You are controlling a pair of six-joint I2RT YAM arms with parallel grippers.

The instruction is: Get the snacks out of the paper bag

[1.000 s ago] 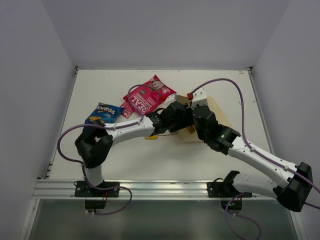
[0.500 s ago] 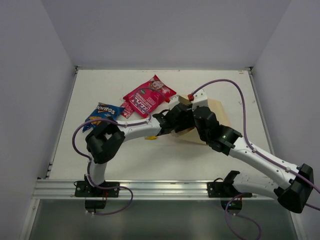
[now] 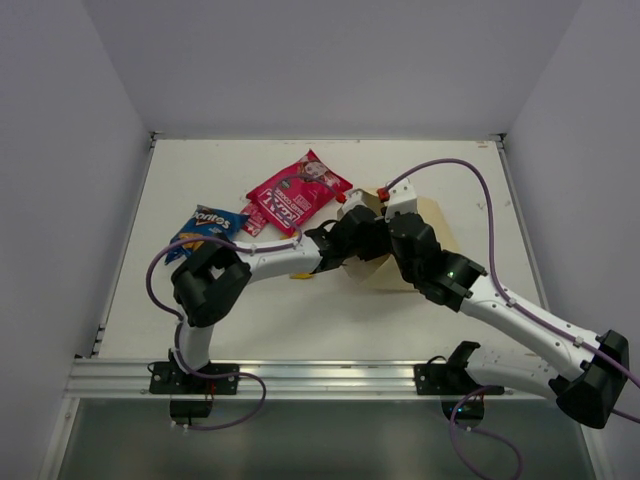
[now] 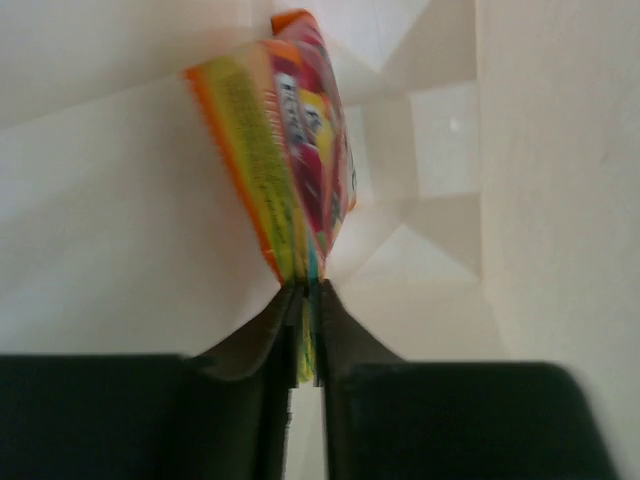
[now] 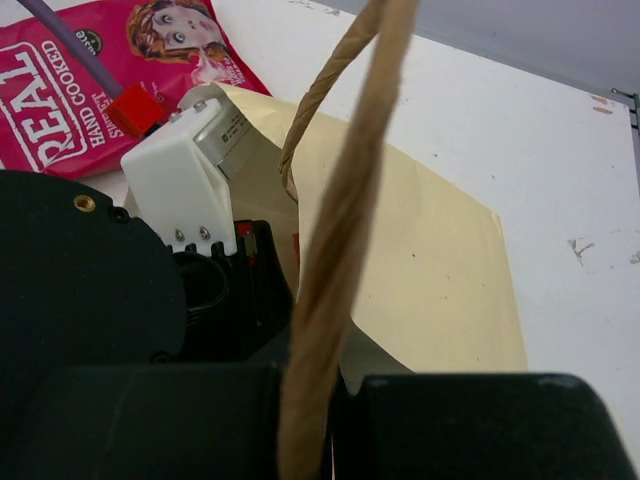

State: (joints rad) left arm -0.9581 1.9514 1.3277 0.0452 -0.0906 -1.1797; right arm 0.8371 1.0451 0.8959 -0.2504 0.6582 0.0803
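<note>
Candy bag (image 4: 290, 150) pinched in left gripper (image 4: 305, 296) inside paper bag (image 4: 545, 200); right gripper (image 5: 318, 385) clamps handle (image 5: 350, 180).

The candy bag (image 4: 290, 170) is orange, yellow-green and pink. The pouch (image 3: 298, 192) is magenta with white lettering, the chip bag (image 3: 207, 226) blue, the paper bag (image 5: 440, 290) plain tan, its twisted-cord handle (image 5: 348, 220) brown.

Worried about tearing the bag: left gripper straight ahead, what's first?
The left gripper is inside the paper bag, shut on the candy bag. Straight ahead, the candy bag would likely push into the bag's folded end wall; depth unclear.
</note>
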